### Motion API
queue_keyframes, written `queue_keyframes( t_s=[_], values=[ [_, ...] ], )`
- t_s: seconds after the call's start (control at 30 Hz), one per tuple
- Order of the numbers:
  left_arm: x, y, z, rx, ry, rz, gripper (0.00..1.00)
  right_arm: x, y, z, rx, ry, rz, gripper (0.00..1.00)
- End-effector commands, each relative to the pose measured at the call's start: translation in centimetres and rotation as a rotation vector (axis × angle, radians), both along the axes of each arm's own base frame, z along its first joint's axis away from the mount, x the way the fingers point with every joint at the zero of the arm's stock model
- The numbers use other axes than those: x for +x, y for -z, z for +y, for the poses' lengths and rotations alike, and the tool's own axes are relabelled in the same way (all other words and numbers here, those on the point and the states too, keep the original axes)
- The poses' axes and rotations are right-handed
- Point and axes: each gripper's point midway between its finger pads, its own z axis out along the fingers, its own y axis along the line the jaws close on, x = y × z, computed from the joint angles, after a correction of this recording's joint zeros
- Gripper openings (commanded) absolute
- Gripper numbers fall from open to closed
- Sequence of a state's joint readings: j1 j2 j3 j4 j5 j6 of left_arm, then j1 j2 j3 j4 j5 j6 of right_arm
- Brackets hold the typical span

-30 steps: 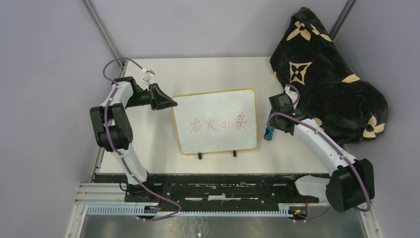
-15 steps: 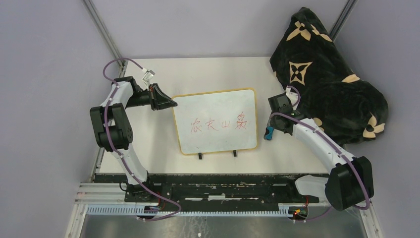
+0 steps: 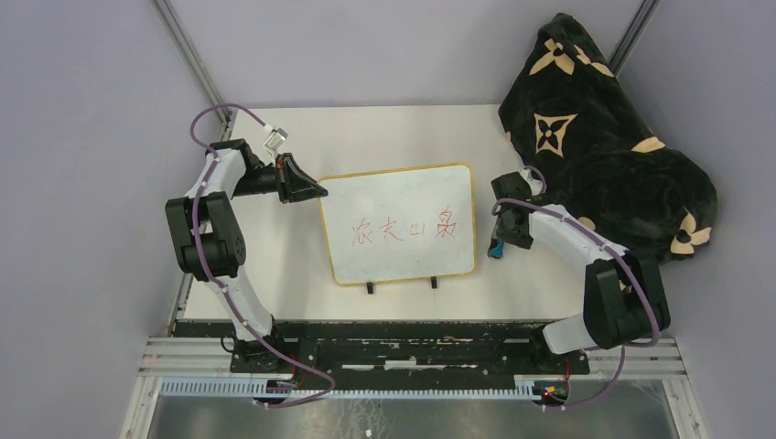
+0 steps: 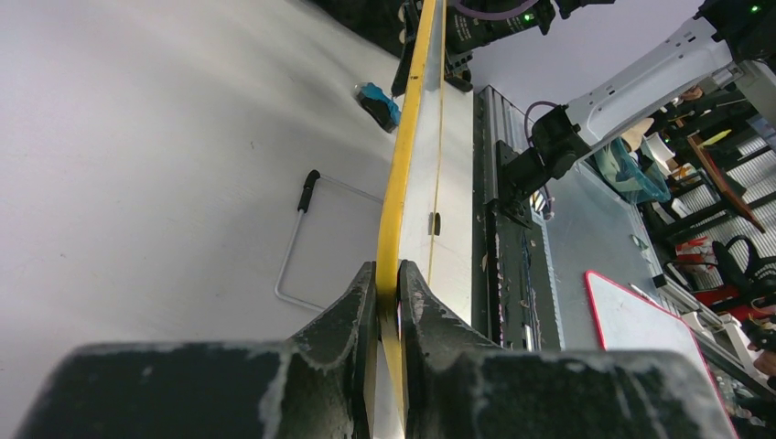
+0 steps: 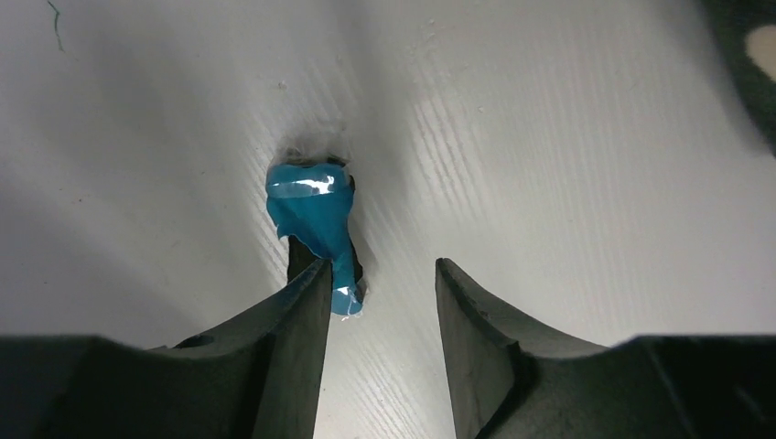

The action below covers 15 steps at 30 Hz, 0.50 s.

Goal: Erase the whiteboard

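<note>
1. The whiteboard (image 3: 398, 224) is held tilted up off the counter (image 3: 274, 247) between the two arms. Its two black feet (image 3: 370, 287) are turned toward the arm bases, and red handwriting (image 3: 405, 229) is seen across its middle.
2. The board's yellow frame is pinched at its far left corner by the left hand (image 4: 389, 274), which is pressed together on the thin edge.
3. The right hand (image 5: 382, 274) is held spread just above the counter, close to the board's right side, and nothing is gripped by it.
4. The small blue-and-black eraser (image 5: 316, 215) is seen at the tip of one finger rather than squarely in the gap. Whether it is touched cannot be told, since part of it is hidden.
5. The board is judged light, thin and stiff, with a smooth, slippery face, so the frame edge is the place to be held. Under wiping pressure it could be pivoted about a single corner pinch.
6. The eraser is judged light and its glossy blue wrap probably slick. It is best taken across its narrow sides, centred between the fingers.
</note>
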<state>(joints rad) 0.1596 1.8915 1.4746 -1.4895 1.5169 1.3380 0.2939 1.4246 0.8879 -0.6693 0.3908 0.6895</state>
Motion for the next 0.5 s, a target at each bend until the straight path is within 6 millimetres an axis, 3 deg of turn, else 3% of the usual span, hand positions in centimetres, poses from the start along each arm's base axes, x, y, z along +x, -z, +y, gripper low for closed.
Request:
queue_keyframes(
  t_s=[0.0,0.27,0.47],
  values=[
    [-0.2,0.9,0.5,0.105,0.033,-0.049,0.03,2.4,-1.1,1.6,0.065,-0.032,-0.065,0.54],
    [-0.1,1.0,0.5,0.102,0.032,-0.046,0.03,2.8,-1.4,2.0,0.082,-0.063,-0.081,0.54],
    [-0.1,1.2,0.5,0.098,0.032,-0.039,0.03,3.0,0.1,2.7,0.105,-0.079,-0.051,0.54]
  ],
)
